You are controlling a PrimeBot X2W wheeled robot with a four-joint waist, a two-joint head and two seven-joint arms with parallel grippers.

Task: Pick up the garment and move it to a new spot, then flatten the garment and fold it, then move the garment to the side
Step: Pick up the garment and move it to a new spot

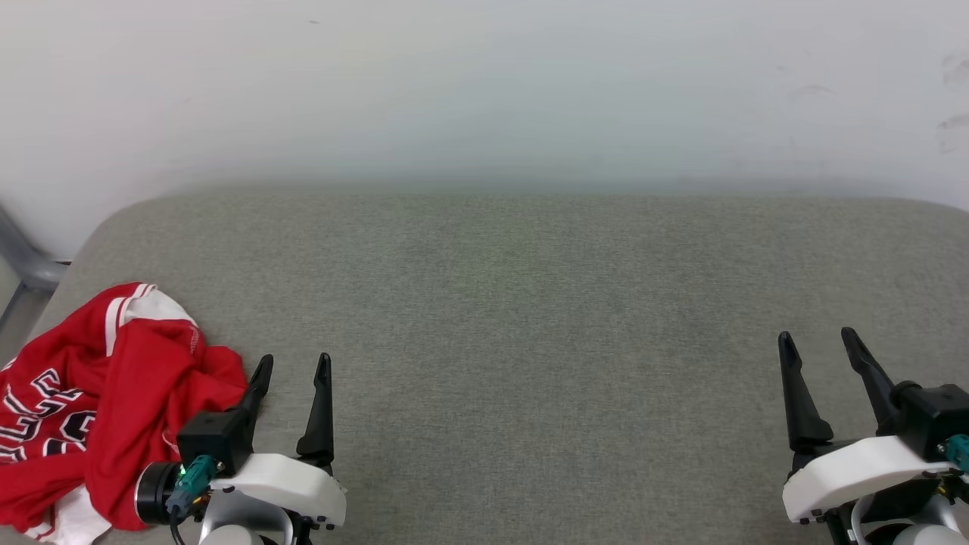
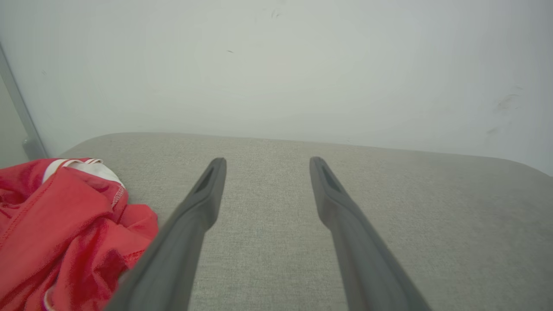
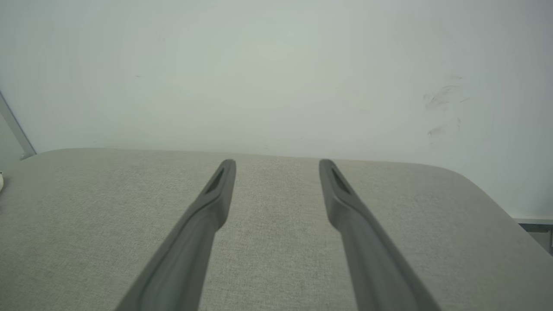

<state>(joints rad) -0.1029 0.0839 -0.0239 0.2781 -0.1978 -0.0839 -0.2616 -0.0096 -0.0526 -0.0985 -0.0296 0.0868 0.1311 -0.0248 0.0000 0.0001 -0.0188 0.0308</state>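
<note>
While the garment (image 1: 98, 409) lies crumpled in a heap at the near left corner of the grey fabric-covered table (image 1: 530, 288), both grippers hover above the table's near edge, fingers pointing toward the white wall (image 1: 484, 91).

Garment: red jersey shirt, bunched and folded over itself. A white sleeve with red-and-white striped trim is on top at the far side of the heap. Black lettering with white outline shows on the left part, partly hidden in the folds. The heap runs past the left edge of the head view.

Left gripper (image 1: 294, 359): two dark fingers spread apart, nothing between them, bare grey fabric showing in the gap. Its left finger is just beside the right edge of the red cloth. Cannot tell whether finger and cloth touch. The wrist housing overlaps the heap in the head view.

Right gripper (image 1: 816, 335): fingers likewise apart, nothing held, well away from the shirt at the right side of the table.

Surroundings: table corners rounded. Faint scuff marks (image 3: 440, 97) on the wall toward the right. A grey metal post (image 1: 23, 261) stands beside the table's far left corner.
</note>
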